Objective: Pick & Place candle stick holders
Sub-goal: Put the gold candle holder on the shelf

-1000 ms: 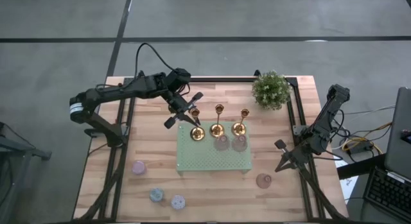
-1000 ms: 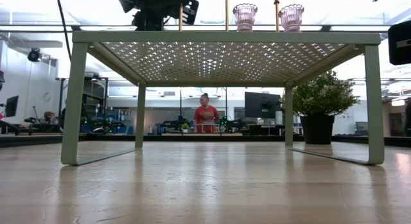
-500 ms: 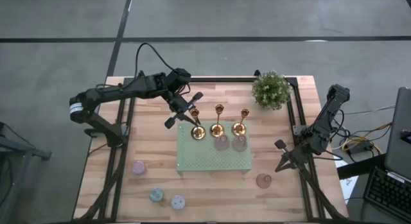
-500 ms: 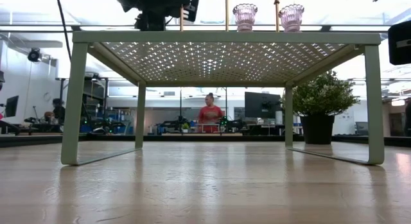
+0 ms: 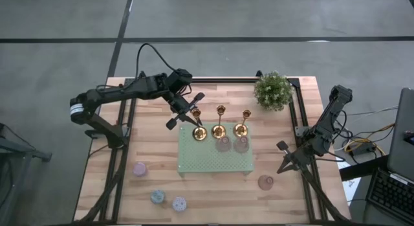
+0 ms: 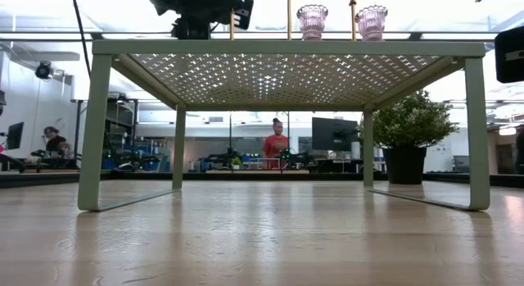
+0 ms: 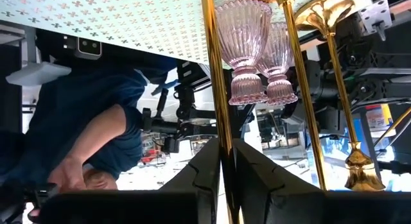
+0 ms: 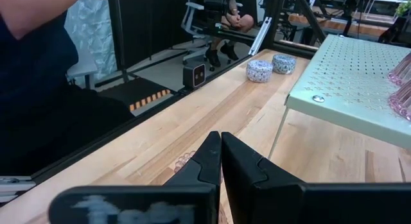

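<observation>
Three slim gold candle stick holders (image 5: 218, 129) stand in a row along the far edge of a pale green perforated stand (image 5: 213, 162). Two pink ribbed glass holders (image 5: 223, 144) stand just nearer on it. My left gripper (image 5: 194, 120) is shut on the leftmost gold holder (image 5: 198, 133). Small squat holders rest on the wooden table: a pink one (image 5: 140, 168), a blue-grey one (image 5: 157, 197), a lavender one (image 5: 178, 203) and a brownish-pink one (image 5: 266, 182). My right gripper (image 5: 282, 151) waits shut beside the stand's right edge, touching nothing. My left gripper pinches the leftmost gold holder's thin stem (image 7: 216, 131) between its two fingers (image 7: 205, 176). It comes from the table's far left, slanting down, with the fingers across the stem. The holder is upright, its base (image 5: 198, 135) at the stand's far left corner.
A potted green plant (image 5: 272, 90) stands at the table's far right. Black rails (image 5: 127, 122) run along both table sides. The other two gold holders (image 7: 302, 89) and the glass ones (image 7: 243, 44) stand close to the held one. People show in the room beyond.
</observation>
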{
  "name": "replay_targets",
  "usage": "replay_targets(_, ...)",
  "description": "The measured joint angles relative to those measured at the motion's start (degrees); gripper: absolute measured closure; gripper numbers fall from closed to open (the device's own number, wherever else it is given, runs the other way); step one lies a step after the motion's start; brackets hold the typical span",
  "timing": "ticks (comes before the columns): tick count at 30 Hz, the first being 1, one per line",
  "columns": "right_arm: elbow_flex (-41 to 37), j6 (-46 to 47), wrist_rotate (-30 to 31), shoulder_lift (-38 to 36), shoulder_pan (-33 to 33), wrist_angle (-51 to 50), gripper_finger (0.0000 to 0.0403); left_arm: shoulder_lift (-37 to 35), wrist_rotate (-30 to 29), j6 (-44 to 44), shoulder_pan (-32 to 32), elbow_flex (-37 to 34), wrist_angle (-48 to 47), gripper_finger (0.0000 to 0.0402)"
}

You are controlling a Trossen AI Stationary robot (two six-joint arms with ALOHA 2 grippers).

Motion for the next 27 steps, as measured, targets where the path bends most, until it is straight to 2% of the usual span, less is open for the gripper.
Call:
replay_targets(9,0.00,0.00,0.00,0.01,0.01,0.01,0.0394,-0.02,-0.88,-0.51,0.46,-0.03,1.77,0.0362)
replay_targets(17,0.00,0.06,-0.02,0.02,0.02,0.01,0.0394,0.04,-1.70,-6.59,0.46,-0.13,1.69,0.0362)
replay_targets(27,0.00,0.00,0.00,0.02,0.02,-0.01,0.0394,0.07,-3.14,-7.13,0.48,-0.13,2.02,0.0362)
